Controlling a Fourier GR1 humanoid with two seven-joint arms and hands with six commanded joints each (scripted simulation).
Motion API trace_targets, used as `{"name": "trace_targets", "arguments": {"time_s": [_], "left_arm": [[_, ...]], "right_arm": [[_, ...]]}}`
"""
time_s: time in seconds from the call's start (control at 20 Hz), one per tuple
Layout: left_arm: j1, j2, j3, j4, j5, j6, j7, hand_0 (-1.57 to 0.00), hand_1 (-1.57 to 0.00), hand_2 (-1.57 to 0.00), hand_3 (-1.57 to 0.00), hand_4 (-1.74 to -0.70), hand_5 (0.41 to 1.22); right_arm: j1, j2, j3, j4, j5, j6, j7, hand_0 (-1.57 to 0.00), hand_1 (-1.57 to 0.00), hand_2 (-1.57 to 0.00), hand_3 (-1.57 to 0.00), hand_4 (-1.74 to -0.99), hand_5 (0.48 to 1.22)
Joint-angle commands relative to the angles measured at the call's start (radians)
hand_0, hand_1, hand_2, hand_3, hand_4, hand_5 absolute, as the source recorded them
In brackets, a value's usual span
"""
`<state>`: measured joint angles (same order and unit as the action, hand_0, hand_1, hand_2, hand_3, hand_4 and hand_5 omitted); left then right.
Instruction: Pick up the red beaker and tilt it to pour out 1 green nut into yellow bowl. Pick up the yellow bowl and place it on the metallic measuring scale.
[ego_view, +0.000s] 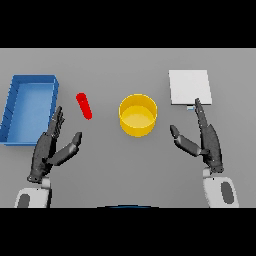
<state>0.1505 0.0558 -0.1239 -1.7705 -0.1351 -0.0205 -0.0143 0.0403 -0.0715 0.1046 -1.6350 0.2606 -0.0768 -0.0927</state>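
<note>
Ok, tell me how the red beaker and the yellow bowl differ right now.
The red beaker is slim and stands upright on the table, while the yellow bowl is wide, round and stands upright with its mouth open. The beaker sits nearer the left hand, the bowl near the middle. Both rest on the grey table, and neither hand touches them.

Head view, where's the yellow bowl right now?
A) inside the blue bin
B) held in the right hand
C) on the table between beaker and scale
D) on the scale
C: the yellow bowl sits on the bare table, with the red beaker to its left and the scale to its right, neither hand touching it.
</note>
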Motion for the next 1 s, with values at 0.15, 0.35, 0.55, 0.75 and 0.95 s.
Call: {"name": "trace_targets", "arguments": {"time_s": [0.15,0.35,0.55,0.75,0.95], "left_arm": [[0.013,0.009,-0.023,-0.034,-0.017,-0.010,0.075,0.00,0.00,0.00,0.00,-1.14,0.652],[-0.068,0.003,0.000,0.080,-0.018,-0.006,0.094,0.00,0.00,0.00,0.00,-1.14,0.647],[-0.186,0.010,0.050,0.229,0.005,-0.013,0.070,0.00,0.00,0.00,0.00,-1.18,0.650],[-0.316,0.014,0.081,0.387,-0.003,-0.012,0.057,0.00,0.00,0.00,0.00,-1.18,0.637],[-0.396,0.014,0.091,0.489,-0.010,-0.019,0.005,0.00,0.00,0.00,0.00,-1.20,0.646]], "right_arm": [[0.017,-0.015,0.000,-0.030,-0.021,0.029,-0.005,0.00,0.00,0.00,0.00,-1.118,0.600],[0.008,-0.016,-0.005,-0.023,-0.061,0.064,-0.013,0.00,0.00,0.00,0.00,-1.180,0.627],[0.013,-0.013,-0.010,-0.039,-0.086,0.077,-0.020,0.00,0.00,0.00,0.00,-1.215,0.628],[0.022,-0.009,-0.006,-0.032,-0.088,0.084,-0.016,0.00,0.00,0.00,0.00,-1.229,0.626],[0.018,-0.013,-0.002,-0.040,-0.071,0.075,-0.020,0.00,0.00,0.00,0.00,-1.218,0.626]]}}
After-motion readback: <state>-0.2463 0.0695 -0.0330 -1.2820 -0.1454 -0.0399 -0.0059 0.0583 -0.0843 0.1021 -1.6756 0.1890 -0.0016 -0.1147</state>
